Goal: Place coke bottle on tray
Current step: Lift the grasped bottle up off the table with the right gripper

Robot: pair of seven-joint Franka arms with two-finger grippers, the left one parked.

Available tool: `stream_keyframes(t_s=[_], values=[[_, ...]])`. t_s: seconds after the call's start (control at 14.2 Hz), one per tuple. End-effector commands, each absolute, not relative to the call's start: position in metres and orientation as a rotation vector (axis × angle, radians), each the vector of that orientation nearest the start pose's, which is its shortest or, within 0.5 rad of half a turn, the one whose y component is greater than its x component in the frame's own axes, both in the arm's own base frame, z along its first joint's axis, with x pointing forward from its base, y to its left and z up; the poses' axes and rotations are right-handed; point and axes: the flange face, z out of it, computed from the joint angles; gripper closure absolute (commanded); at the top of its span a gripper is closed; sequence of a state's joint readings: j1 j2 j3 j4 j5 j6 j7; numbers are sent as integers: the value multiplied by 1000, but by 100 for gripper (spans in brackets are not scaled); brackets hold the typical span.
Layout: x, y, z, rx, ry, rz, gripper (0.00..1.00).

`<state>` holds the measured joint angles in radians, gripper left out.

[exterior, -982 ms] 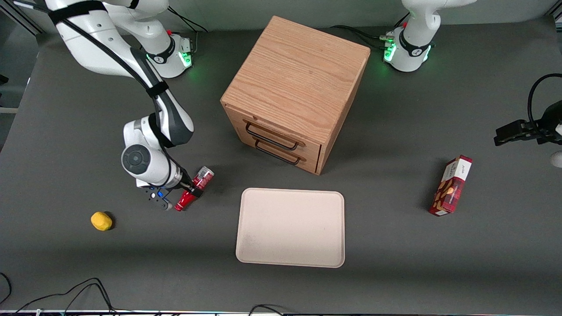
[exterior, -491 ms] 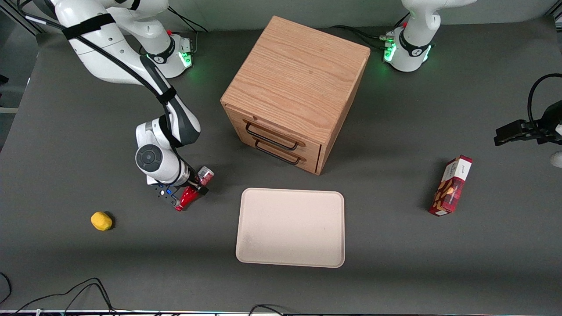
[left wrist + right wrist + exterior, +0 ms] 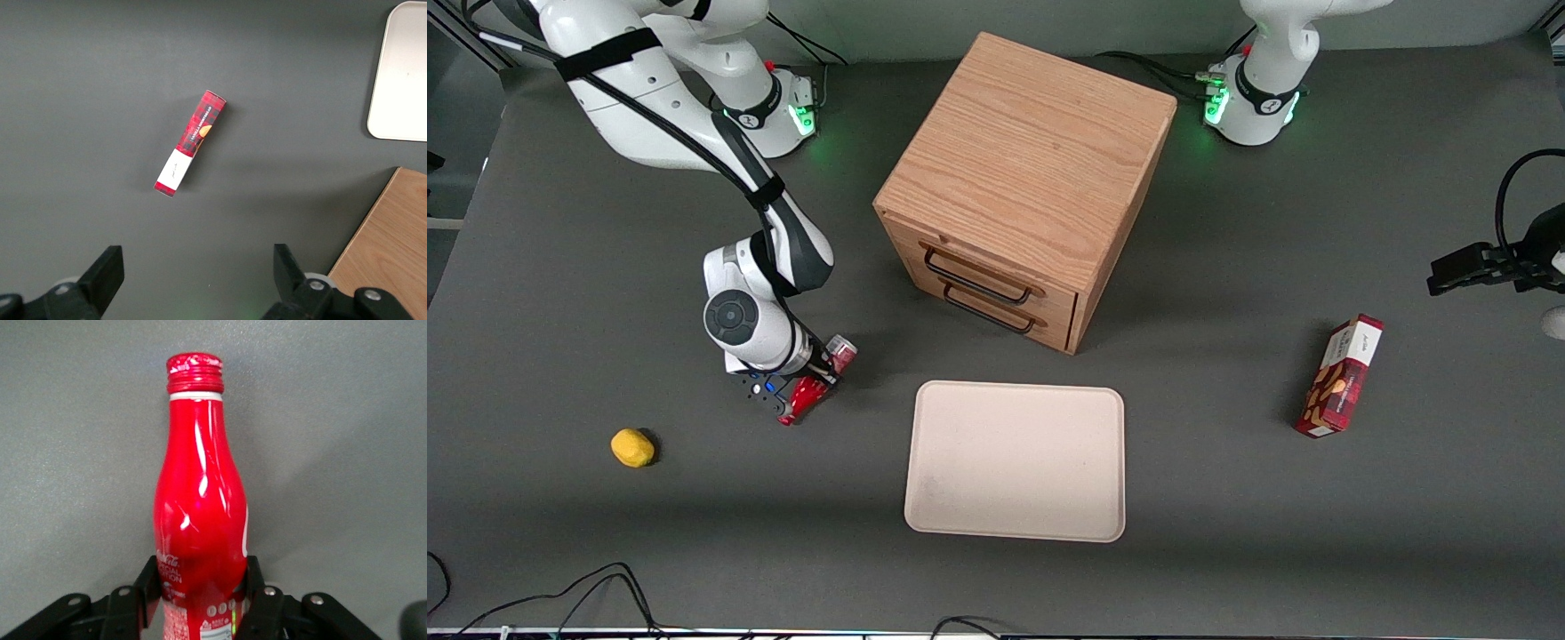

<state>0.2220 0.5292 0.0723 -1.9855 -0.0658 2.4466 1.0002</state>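
Dark grey worktop [image 3: 560,222] carries everything. Wooden drawer cabinet [image 3: 1027,169] sits mid-worktop, both drawers closed. Just in front of the cabinet lies the tray [image 3: 1016,460], flat, pale beige, nothing on it. Red snack box [image 3: 1341,375] lies toward the parked arm's end of the worktop, well apart from the tray. Small yellow lemon-like thing [image 3: 632,447] sits toward the working arm's end, nearer the front camera than the tool.

The tool [image 3: 805,384] is low over the worktop beside the tray's working-arm edge, not above the tray. In the wrist view the tool [image 3: 202,597] has both fingers [image 3: 148,583] pressed against the lower body of the coke bottle [image 3: 200,513], so it is clamped on the bottle. Coke bottle [image 3: 815,384] is tilted or lying, cap end nearer the front camera, base end toward the cabinet; whether it touches the worktop cannot be told.

Judged step: grasp done, lift and carry next. To do it well: raise enough to clear the tray's low rim, move sideways to over the tray's middle, lower until the bottle rests, only then release. The grip sits near the base end, so the neck end may swing; slow moves are safer. A round bottle may roll once released.
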Motion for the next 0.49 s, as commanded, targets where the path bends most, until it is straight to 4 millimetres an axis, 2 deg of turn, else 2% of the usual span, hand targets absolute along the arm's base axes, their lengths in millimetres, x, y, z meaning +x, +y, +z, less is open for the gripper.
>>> stream_keyframes(t_s=[0.0,0.21,0.42], values=[[576,176,185,-3013,1064,43,100],[579,175,197,-3009,1061,28,100],[586,170,235,-3019,1059,21,100]])
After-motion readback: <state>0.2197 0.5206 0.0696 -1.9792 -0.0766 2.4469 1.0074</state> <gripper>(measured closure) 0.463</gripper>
